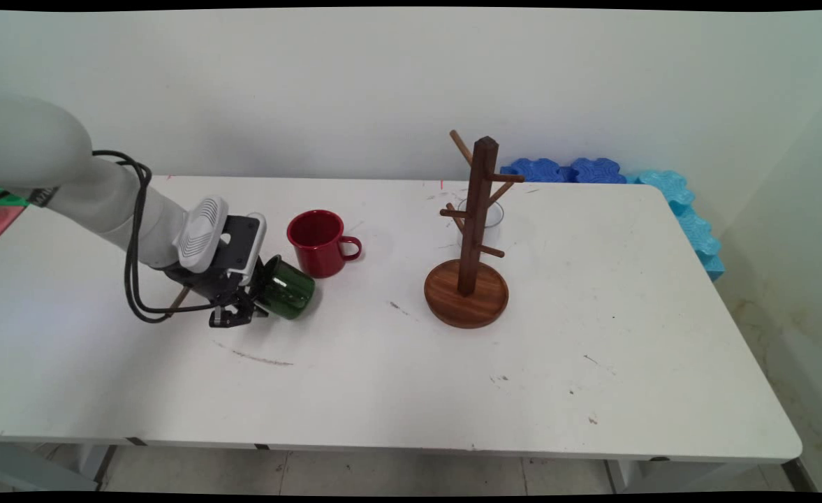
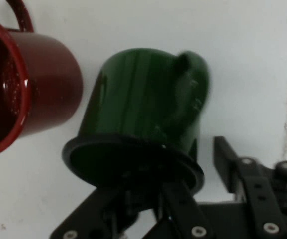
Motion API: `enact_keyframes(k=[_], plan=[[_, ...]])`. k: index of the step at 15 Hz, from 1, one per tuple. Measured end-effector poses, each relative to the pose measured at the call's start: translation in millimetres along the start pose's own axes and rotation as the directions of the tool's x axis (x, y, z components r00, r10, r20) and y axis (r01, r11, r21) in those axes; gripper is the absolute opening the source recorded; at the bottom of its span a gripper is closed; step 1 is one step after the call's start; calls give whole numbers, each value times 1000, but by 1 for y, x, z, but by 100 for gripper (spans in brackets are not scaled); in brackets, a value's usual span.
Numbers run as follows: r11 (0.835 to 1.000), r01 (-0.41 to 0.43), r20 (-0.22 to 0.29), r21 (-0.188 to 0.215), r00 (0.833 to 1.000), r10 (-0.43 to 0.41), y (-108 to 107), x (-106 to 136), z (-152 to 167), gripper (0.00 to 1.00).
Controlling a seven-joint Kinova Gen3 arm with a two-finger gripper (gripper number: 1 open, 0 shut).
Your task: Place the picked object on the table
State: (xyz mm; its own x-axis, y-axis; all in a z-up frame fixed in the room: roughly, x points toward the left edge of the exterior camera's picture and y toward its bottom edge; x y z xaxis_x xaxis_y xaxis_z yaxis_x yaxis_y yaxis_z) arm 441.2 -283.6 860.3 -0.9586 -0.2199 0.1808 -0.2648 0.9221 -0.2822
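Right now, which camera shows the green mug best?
The hand view: the dark green enamel mug fills it, tilted, rim towards the camera, end effector at its rim. The main view shows it small, partly hidden behind the end effector, beside the red enamel mug.

A plain white wall (image 1: 383,84) stands behind the white surface (image 1: 662,314), which bears scuffs and dark marks. Blue foam pieces (image 1: 690,223) lie between its far right corner and the wall. Pale tiled floor (image 1: 383,475) shows beneath the near edge.
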Motion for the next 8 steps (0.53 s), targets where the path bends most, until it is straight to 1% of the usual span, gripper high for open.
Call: enact_keyframes(k=[8], plan=[[1000,-14,3,9,1000,14,1,2,4,100]])
